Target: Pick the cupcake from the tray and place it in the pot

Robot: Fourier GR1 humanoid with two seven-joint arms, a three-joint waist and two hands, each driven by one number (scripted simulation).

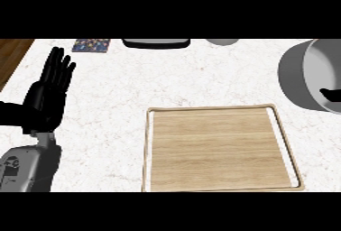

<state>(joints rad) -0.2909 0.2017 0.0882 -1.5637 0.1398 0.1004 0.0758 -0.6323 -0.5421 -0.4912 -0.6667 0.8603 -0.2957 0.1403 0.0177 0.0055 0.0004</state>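
The wooden tray (220,153) lies on the counter at lower centre, and nothing rests on its board. The grey pot (296,76) stands at the right edge, cut off by the frame. A small black shape (330,94) pokes in from the right edge over the pot's inside; it looks like part of my right hand. No cupcake shows anywhere. My left hand (47,97) rests open at the far left with its fingers straight and pointing up, well away from the tray.
A dark flat appliance (156,43) and a pale round object (222,41) sit at the counter's far edge. A small patterned item (91,45) lies at the back left. A wooden strip (12,54) borders the counter's left side.
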